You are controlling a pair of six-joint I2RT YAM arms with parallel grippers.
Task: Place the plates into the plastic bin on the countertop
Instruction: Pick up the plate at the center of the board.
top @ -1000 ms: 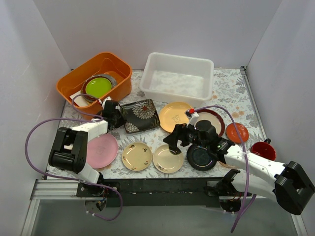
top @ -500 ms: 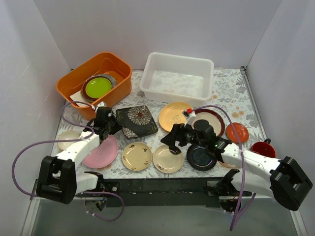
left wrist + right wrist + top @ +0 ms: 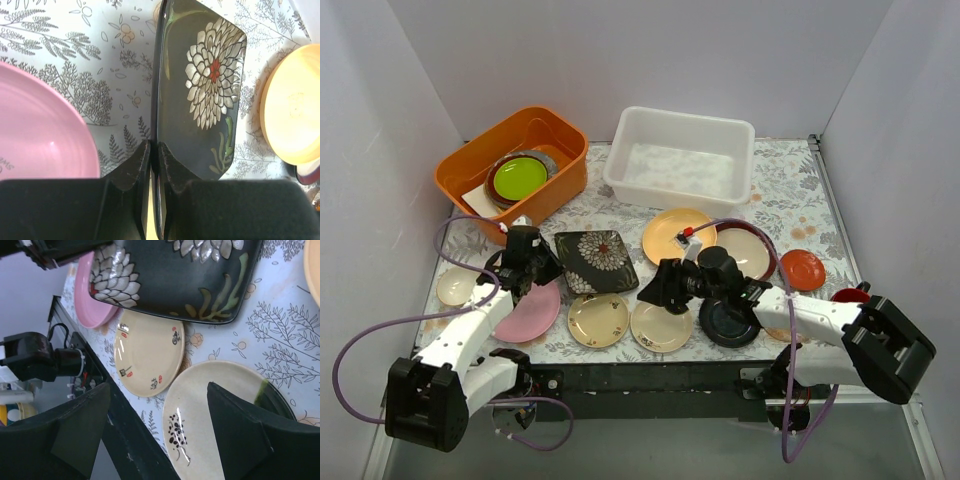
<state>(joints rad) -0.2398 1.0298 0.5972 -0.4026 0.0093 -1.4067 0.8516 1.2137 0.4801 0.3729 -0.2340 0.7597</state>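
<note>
My left gripper [image 3: 538, 268] is shut on the left edge of the black square floral plate [image 3: 598, 260]. The left wrist view shows both jaws pinching its rim [image 3: 155, 150]. The plate looks a little raised off the countertop [image 3: 790, 190]. My right gripper [image 3: 658, 290] is open and empty, hovering over two cream plates [image 3: 150, 352] [image 3: 210, 415]. The pink plate [image 3: 532, 312], glossy black plate [image 3: 728, 318], gold plate [image 3: 676, 236], brown-rimmed plate [image 3: 752, 250] and orange-red plate [image 3: 802, 268] lie on the countertop. The white plastic bin [image 3: 682, 160] stands at the back.
An orange tub [image 3: 470, 170] holding a lime-green plate [image 3: 519, 177] stands at the back left. A red cup [image 3: 850, 297] sits at the right edge. A small cream dish [image 3: 455, 286] lies at the far left. Grey walls enclose three sides.
My left gripper has pulled back toward the near edge, bringing the floral plate with it. My right gripper has moved slightly left, still over the cream plates.
</note>
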